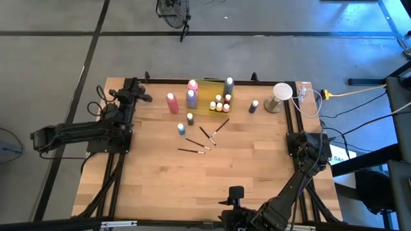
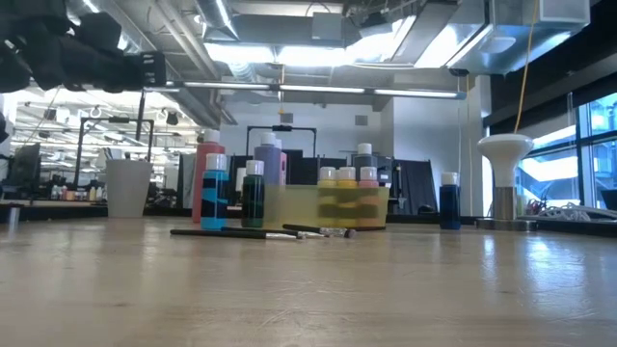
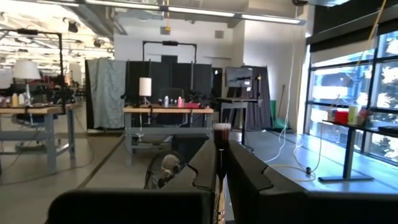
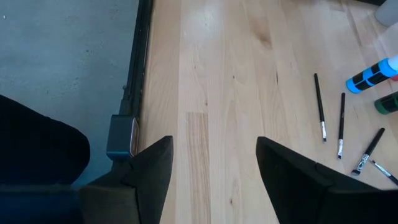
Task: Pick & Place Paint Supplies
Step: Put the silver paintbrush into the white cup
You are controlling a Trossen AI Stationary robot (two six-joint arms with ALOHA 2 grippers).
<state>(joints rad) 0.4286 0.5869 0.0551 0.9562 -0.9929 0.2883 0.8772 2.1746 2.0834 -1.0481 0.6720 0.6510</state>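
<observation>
1. Seen from straight overhead, a pale plank table of jointed wood carries the paint supplies toward its far side. A tall pink squeeze bottle stands just left of a translucent yellow tray, and a purple one stands in the tray at its left end. The tray holds small white-capped bottles, and a tall grey bottle stands at its right end. Thin dark brushes lie scattered in front of it. The left gripper sits at the table's far left edge; the right gripper hangs over the near edge.

2. At table level, the blue-banded small bottle and a dark green one stand upright beside the glossy tray. The slim brushes lie flat in front. A pale round cup on a stem rises to the right.

3. Past the left wrist, the dark fingers are pinched together on a thin brush, bristles up.

4. Past the right wrist, the angular black fingers stand wide apart, holding nothing, above bare wood. Four brushes lie well off to one side.
</observation>
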